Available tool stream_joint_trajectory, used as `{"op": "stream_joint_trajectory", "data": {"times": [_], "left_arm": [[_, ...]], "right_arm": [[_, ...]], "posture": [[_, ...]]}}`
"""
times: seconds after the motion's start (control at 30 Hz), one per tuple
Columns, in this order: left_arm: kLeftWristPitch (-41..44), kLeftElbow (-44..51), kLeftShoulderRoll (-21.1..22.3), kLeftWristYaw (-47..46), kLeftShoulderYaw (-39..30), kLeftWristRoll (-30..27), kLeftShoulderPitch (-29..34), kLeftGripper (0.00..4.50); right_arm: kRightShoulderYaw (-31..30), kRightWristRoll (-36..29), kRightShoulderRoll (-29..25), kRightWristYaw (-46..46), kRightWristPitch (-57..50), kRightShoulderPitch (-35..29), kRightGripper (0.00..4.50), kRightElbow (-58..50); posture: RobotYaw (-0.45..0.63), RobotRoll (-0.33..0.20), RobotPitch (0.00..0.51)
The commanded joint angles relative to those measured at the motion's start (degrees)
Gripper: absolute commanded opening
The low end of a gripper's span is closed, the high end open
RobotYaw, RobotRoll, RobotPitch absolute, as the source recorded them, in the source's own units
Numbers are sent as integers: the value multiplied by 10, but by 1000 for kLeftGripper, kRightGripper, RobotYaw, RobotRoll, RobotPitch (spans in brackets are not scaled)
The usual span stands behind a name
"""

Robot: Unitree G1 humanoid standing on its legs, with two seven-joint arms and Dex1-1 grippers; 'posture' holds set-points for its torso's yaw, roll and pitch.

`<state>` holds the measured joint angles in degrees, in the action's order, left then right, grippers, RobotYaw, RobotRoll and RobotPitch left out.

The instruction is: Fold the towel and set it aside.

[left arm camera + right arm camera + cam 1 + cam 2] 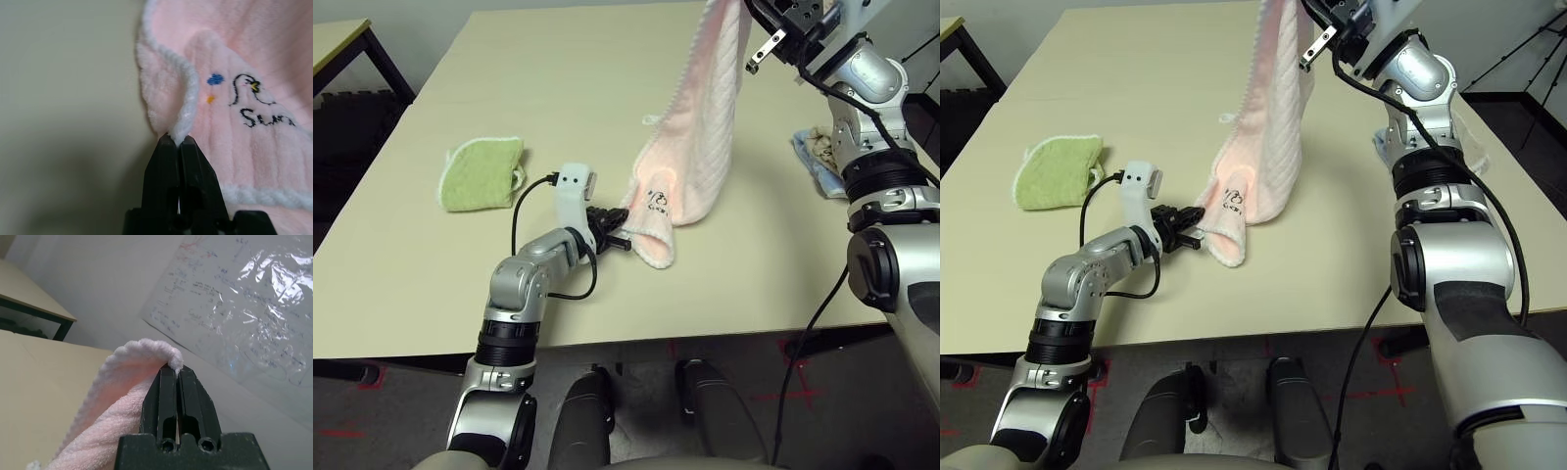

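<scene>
Towel (700,137) is hanging in front of me, pale pink terry with white piping, draping from high on my right down to the beige table (509,88), where its lower end is resting in a loose fold with the little embroidered mark (254,100) facing me. I'm judging it light and completely limp: it is sagging under its own weight and will follow whichever corner I pull, so nothing here is fragile, but a thin pinch on the piping could slip. I'm reckoning the corners are the right places to hold, since two gripped corners let me spread it flat for folding. The right gripper (176,374) is holding the top corner up in the air, fingers pressed together on the cloth. The left gripper (177,142) is sitting low at the table, its fingers clamped on the white edging at the bottom corner. Off to my left a small green cloth (481,173) is lying well apart, and a beige-and-blue cloth bundle (815,155) is sitting beside my right arm.
</scene>
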<state>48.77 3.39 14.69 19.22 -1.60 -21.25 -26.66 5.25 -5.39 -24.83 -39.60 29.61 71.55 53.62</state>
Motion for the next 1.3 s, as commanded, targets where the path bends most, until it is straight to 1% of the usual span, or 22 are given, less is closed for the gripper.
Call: {"op": "stream_joint_trajectory", "data": {"times": [0.03,0.1,0.3,0.37,0.43,0.63,0.73,0.83,0.93,1.13,1.3], "left_arm": [[-14,2,29,-12,-29,15,-6,26],[-22,5,46,-18,-45,21,-6,26],[-52,-4,116,-26,-97,41,-6,26],[-78,-7,134,-31,-101,58,-6,26],[-97,-17,142,-40,-119,61,-14,26],[-130,-39,165,-33,-127,73,-18,26],[-146,-38,169,-27,-121,82,-14,26],[-180,-38,171,-16,-112,94,-5,26],[-189,-42,173,-15,-110,100,-5,26],[-225,-77,199,5,-105,112,-36,26],[-226,-111,224,15,-112,114,-69,26]], "right_arm": [[-4,7,-3,18,-39,-34,0,-23],[-6,11,-4,26,-60,-49,0,-35],[-19,28,-5,41,-159,-105,0,-84],[-22,30,-9,35,-192,-122,0,-101],[-26,40,-22,41,-226,-132,0,-96],[-33,77,-51,79,-258,-130,0,-58],[-32,88,-56,101,-264,-132,0,-48],[-31,96,-59,117,-265,-138,0,-44],[-25,97,-59,138,-255,-139,0,-43],[-21,99,-65,185,-224,-104,0,-5],[-18,86,-70,163,-236,-81,0,19]], "posture": [[-124,0,156],[-124,0,156],[-106,0,153],[-103,0,152],[-106,0,150],[-108,0,144],[-108,0,143],[-108,0,144],[-110,0,144],[-114,0,143],[-115,0,145]]}}
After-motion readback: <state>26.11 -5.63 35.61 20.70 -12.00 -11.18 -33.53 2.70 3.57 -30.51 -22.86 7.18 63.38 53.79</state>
